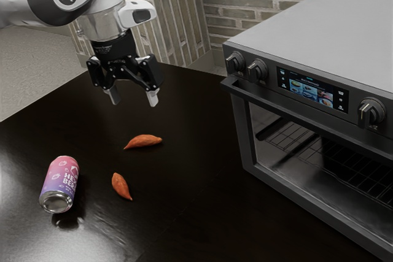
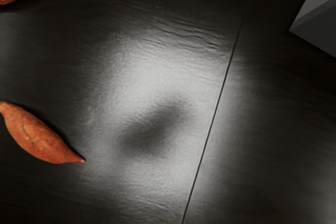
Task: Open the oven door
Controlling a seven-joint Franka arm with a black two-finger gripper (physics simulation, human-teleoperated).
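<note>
The oven [image 1: 331, 29], at the exterior view's right, is cut off by the edge; its door [image 1: 243, 133] is shut, the rack [image 1: 368, 173] dim inside. The wrist view shows two sweet potatoes [image 1: 144, 142] and a grey corner, probably the oven's. I count three knobs [image 1: 371, 113], two sweet potatoes, one handle [image 1: 282, 106] and one can [image 1: 60, 183], lying left of the potatoes. The empty hand [image 1: 133, 100] hovers, fingers spread, over the counter [image 1: 184, 213].

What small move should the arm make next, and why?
Probably swing the open gripper toward the oven's handle, staying raised: the door looks closed, the handle runs along its top edge, and the gripper hangs well short of it, over the table.
</note>
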